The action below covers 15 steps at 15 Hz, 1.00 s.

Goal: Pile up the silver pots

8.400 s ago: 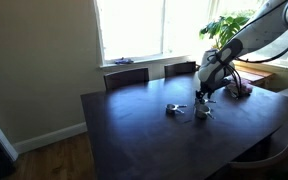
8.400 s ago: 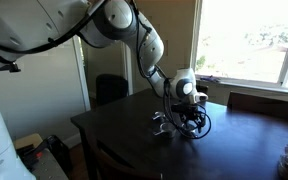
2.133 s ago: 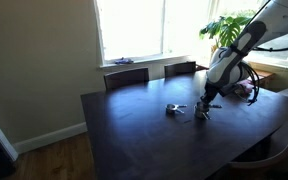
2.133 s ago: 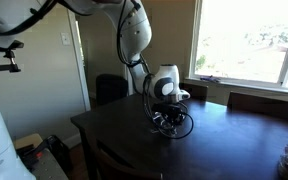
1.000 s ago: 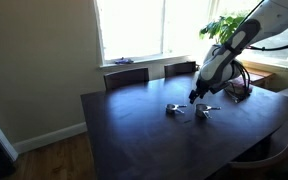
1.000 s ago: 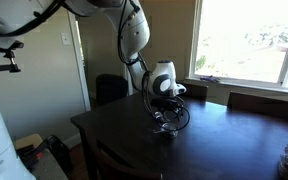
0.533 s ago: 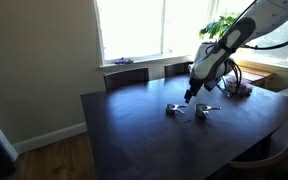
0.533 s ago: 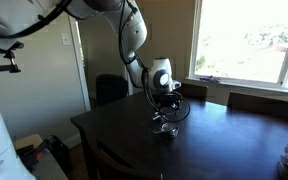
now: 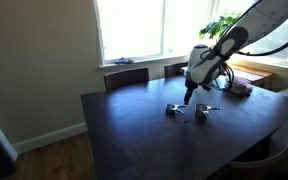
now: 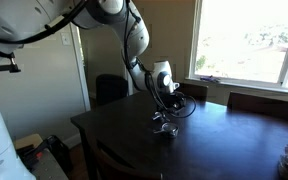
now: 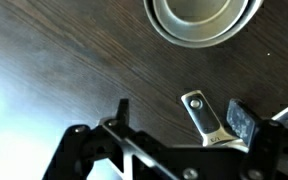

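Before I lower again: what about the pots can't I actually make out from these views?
In both exterior views the silver pots are too small to tell whether any are already stacked.
In the wrist view the top edge cuts off one pot, so only part of its rim shows.
Also in the wrist view, a handle runs under the jaws, which hide its pot.

A: Room?
B: Beige wall, white baseboard, wood floor.
A: Furniture?
B: Dark wooden table; two dark chairs at its far edge, under a bright window. Leafy plant by the window. Daylight glare on the table top.
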Each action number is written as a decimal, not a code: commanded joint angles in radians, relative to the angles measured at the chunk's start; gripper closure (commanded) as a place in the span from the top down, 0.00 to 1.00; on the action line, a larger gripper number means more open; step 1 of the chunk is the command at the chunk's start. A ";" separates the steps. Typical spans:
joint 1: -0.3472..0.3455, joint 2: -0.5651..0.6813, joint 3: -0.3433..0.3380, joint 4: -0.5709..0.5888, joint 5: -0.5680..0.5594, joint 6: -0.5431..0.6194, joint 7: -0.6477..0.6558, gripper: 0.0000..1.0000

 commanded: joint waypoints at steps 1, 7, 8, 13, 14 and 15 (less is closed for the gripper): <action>-0.001 0.003 0.001 0.006 -0.003 -0.002 -0.001 1.00; 0.000 0.031 0.029 0.042 -0.009 -0.030 -0.048 1.00; 0.001 0.040 0.035 0.050 -0.012 -0.030 -0.059 1.00; 0.028 0.098 0.037 0.113 -0.028 -0.034 -0.092 1.00; 0.029 0.109 0.037 0.125 -0.032 -0.039 -0.107 1.00; 0.025 0.121 0.044 0.139 -0.033 -0.041 -0.125 1.00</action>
